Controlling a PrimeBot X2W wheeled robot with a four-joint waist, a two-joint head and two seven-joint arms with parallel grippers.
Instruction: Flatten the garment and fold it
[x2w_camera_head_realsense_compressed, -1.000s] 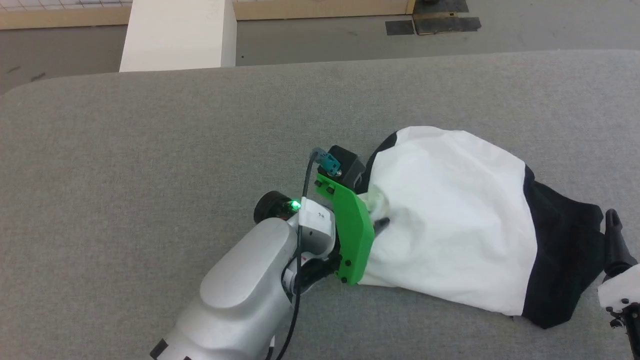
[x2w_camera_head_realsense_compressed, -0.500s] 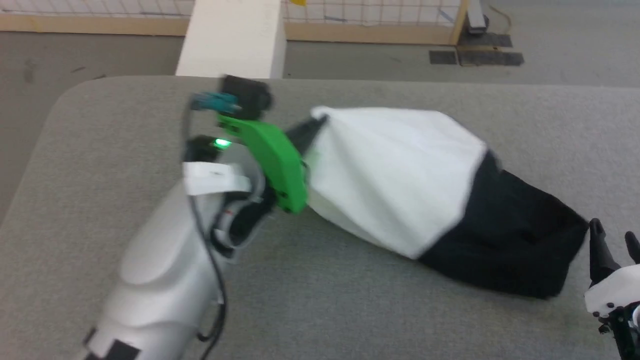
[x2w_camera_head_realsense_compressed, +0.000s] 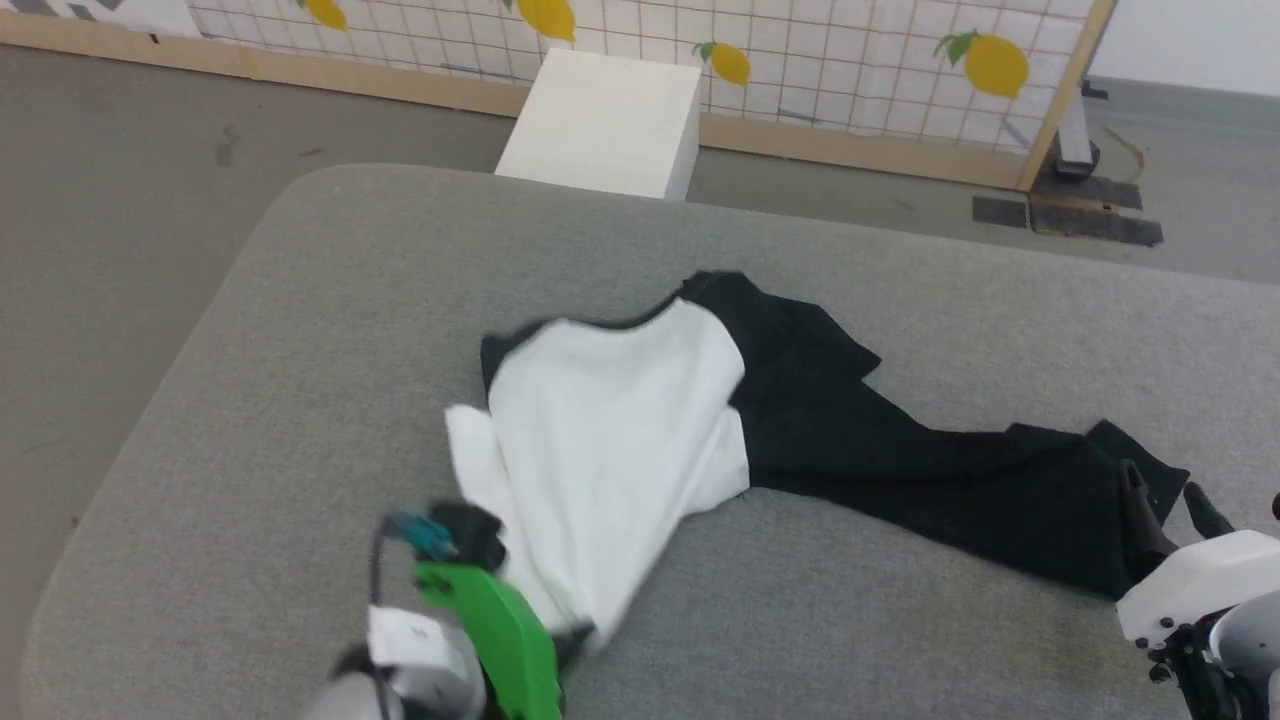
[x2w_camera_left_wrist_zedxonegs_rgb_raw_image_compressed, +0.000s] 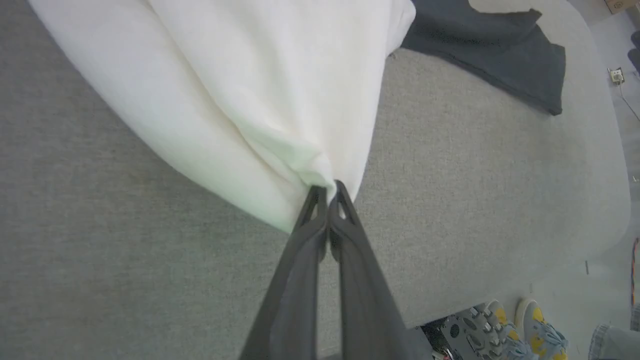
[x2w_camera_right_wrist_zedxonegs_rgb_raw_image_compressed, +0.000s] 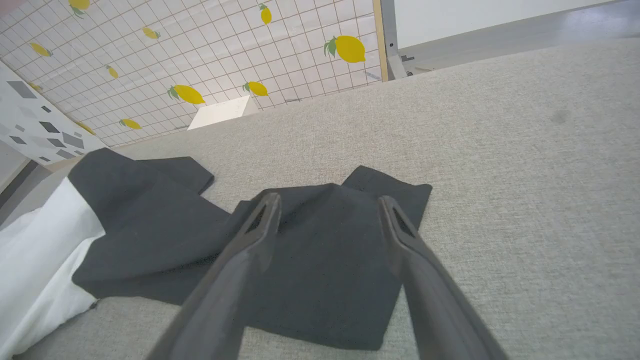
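The garment (x2w_camera_head_realsense_compressed: 610, 440) is soft, matt cloth, creased where it bunches. The table (x2w_camera_head_realsense_compressed: 300, 330) wears a grey woven fabric cover, matt and slightly rough. The left gripper (x2w_camera_left_wrist_zedxonegs_rgb_raw_image_compressed: 327, 190) has smooth, dull dark plastic fingers; its green bracket (x2w_camera_head_realsense_compressed: 495, 635) is smooth plastic with a faint sheen. The screen frame (x2w_camera_head_realsense_compressed: 850, 152) looks like pale wood.

No text, number or brand can be read. A white label (x2w_camera_head_realsense_compressed: 405, 632) beside the green bracket (x2w_camera_head_realsense_compressed: 495, 640) is too blurred to make out. The wall panel (x2w_camera_head_realsense_compressed: 850, 60) bears a grid with printed lemons, and the shoes (x2w_camera_left_wrist_zedxonegs_rgb_raw_image_compressed: 542, 335) have yellow patches, neither with legible lettering.
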